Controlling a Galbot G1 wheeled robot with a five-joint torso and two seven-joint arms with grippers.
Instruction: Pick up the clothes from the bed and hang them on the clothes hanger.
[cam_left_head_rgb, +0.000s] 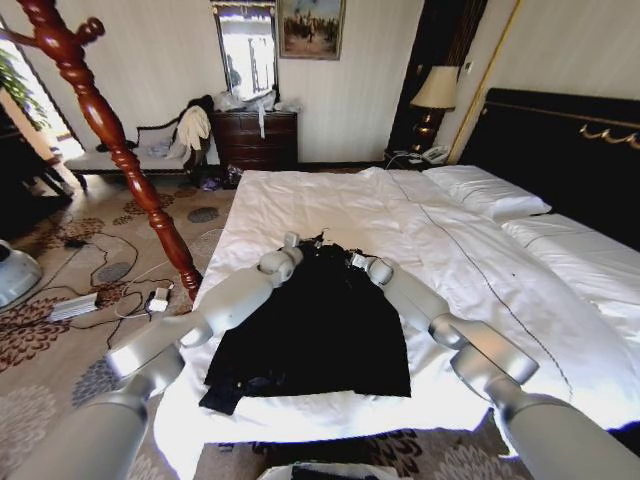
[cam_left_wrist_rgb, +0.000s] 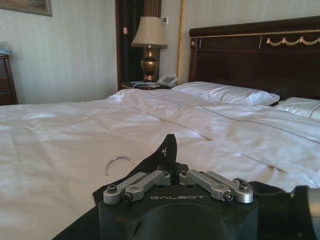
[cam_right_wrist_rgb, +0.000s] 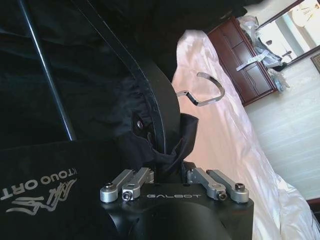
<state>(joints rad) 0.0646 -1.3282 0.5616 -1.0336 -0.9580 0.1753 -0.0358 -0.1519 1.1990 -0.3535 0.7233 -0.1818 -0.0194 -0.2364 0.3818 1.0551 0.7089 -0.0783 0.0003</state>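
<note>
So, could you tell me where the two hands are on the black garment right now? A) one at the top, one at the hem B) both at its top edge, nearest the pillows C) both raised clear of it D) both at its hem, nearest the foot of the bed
B: the left hand and right hand both meet the top edge of the black garment, on the side toward the pillows, each pinching fabric.

We see the clothes (cam_left_head_rgb: 320, 330) lying on the bed (cam_left_head_rgb: 330, 205) near its foot, with 2 pillows (cam_left_head_rgb: 487, 190) behind them to the right.
</note>
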